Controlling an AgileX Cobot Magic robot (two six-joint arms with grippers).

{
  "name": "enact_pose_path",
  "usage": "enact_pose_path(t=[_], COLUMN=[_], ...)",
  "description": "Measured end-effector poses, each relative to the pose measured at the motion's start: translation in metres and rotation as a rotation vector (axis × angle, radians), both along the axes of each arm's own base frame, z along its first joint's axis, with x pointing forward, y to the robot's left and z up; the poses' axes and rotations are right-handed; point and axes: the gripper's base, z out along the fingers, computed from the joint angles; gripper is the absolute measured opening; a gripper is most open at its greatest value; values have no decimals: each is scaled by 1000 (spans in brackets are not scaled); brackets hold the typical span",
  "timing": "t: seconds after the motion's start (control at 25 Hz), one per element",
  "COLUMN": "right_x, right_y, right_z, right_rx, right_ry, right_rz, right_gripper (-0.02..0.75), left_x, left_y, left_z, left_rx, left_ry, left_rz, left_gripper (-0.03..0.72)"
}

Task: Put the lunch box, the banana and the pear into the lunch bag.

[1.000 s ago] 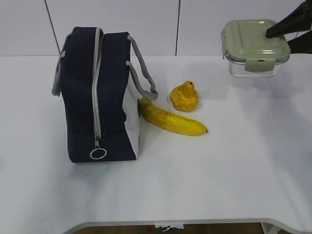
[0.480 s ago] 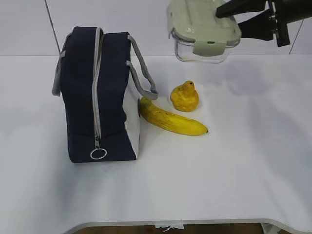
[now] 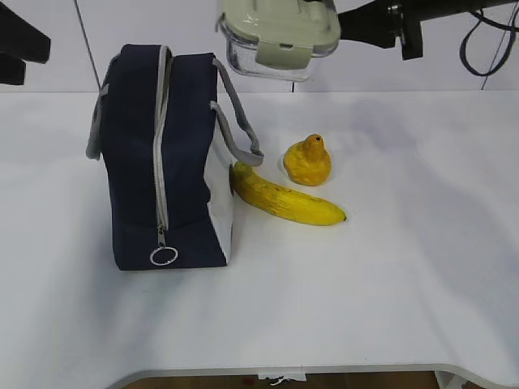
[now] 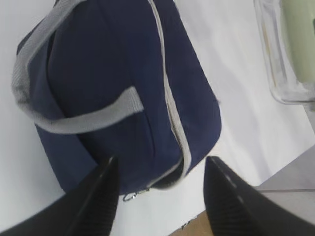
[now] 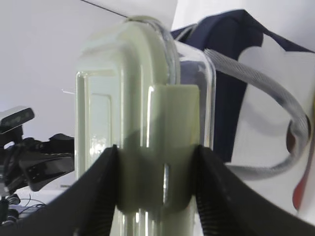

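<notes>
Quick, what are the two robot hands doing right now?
Left tool: open, holding nothing, to the left of the bag.
Right tool: shut on the lunch box, held up in the air.

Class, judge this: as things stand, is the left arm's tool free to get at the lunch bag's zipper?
Probably yes: the left tool hangs open to the left of the lunch bag, holding nothing, nothing between them.
</notes>
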Motion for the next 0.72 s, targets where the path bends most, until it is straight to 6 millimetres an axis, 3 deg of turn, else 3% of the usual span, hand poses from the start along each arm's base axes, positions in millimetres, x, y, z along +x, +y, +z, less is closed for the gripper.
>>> enact_pose_path(t=[0.16,0.2,0.32,0.4,0.44,0.52,0.72], right_x=[1,1,1,1,1,0,-2], right_y=[14,17,24,28,30,34,39], right_z=[2,2,2,2,2,2,2], right_rx=[11,12,6,2,1,1,2], right_ry=[-23,-26,-46,-53,-55,-58,-59], right_rz=[-17,-21,-28,-29,-32,-25,-12], right_gripper=[349,349,349,349,349,349,349], left_x=[25,31,48,49,59,64,71], left_y=[-9,-11,-28,-29,-42,-47,-48], left_z=[-20,-12,-30,-31,-44,-52,-66], left_rx=[-4,-4,-5,-3,6,26,65], left_ry=[68,40,95,95,127,143,164], left_rz=[-39,-47,-100,-103,-141,-154,-157], left_gripper=[419,419,419,419,419,415,389])
